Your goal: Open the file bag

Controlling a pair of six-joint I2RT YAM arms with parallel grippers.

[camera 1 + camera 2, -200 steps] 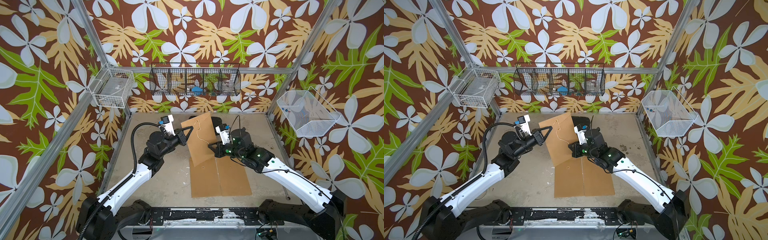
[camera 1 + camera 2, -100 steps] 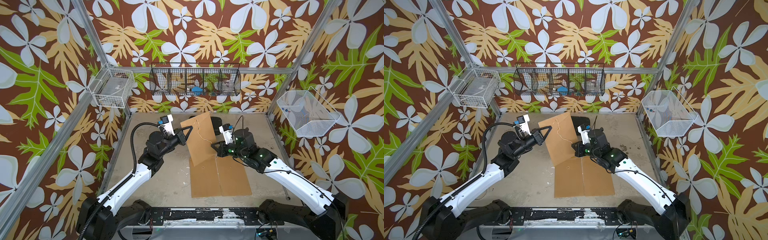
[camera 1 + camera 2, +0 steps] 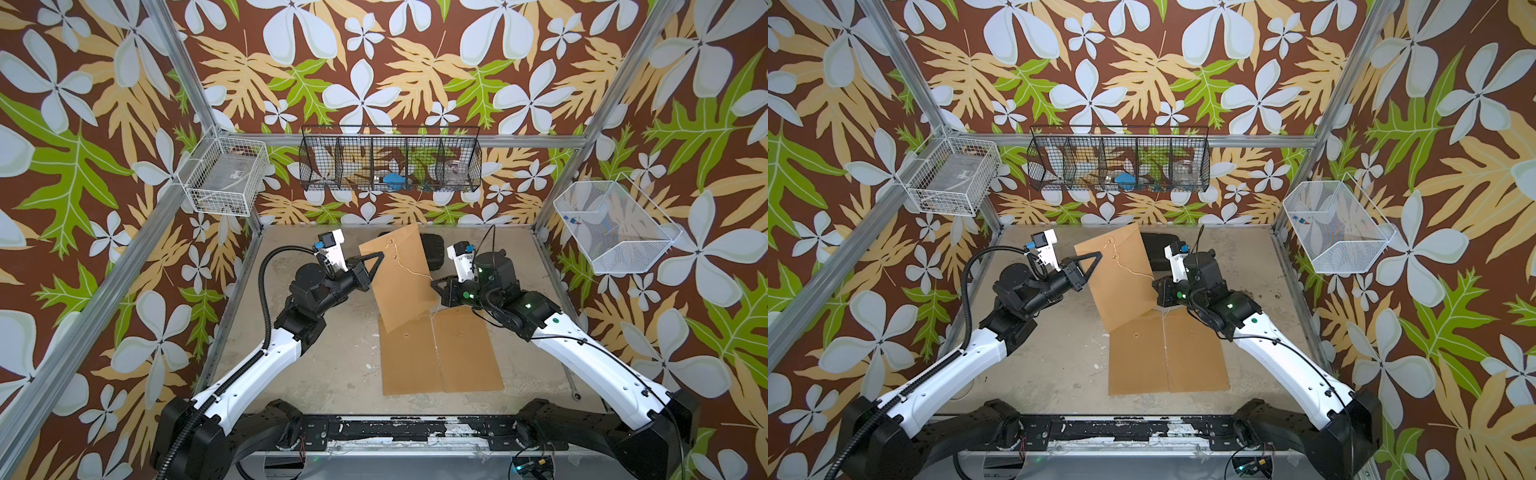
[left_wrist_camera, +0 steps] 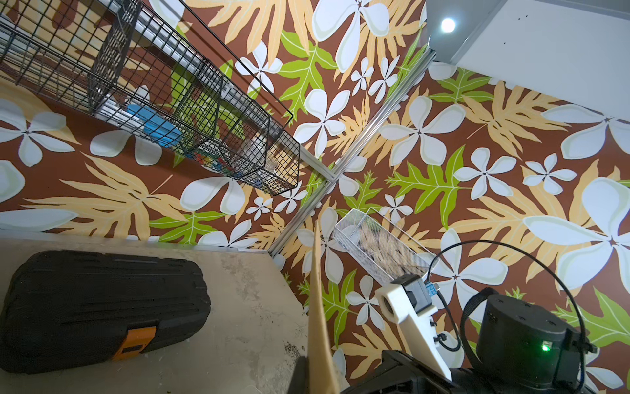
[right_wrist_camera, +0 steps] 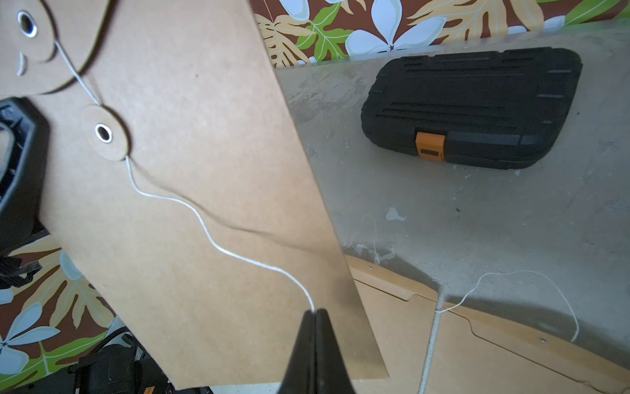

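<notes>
A brown file bag (image 3: 401,286) (image 3: 1121,286) hangs tilted above the table, with my left gripper (image 3: 377,258) (image 3: 1099,255) shut on its left edge. In the left wrist view the bag shows edge-on (image 4: 318,307) between the shut fingers (image 4: 300,371). A white string (image 5: 211,235) runs from the flap's disc (image 5: 27,24) past the lower disc (image 5: 104,133) to my right gripper (image 5: 315,312) (image 3: 434,284), which is shut on the string's end, just right of the bag.
Two more brown file bags (image 3: 411,357) (image 3: 467,353) lie flat side by side under the raised one. A black tool case (image 3: 432,249) (image 5: 470,102) sits at the back. Wire baskets (image 3: 390,166) (image 3: 224,178) (image 3: 611,228) hang on the walls.
My right arm has drifted right and toward the back, drawing the string out. The left gripper and the bag have stayed where they were.
</notes>
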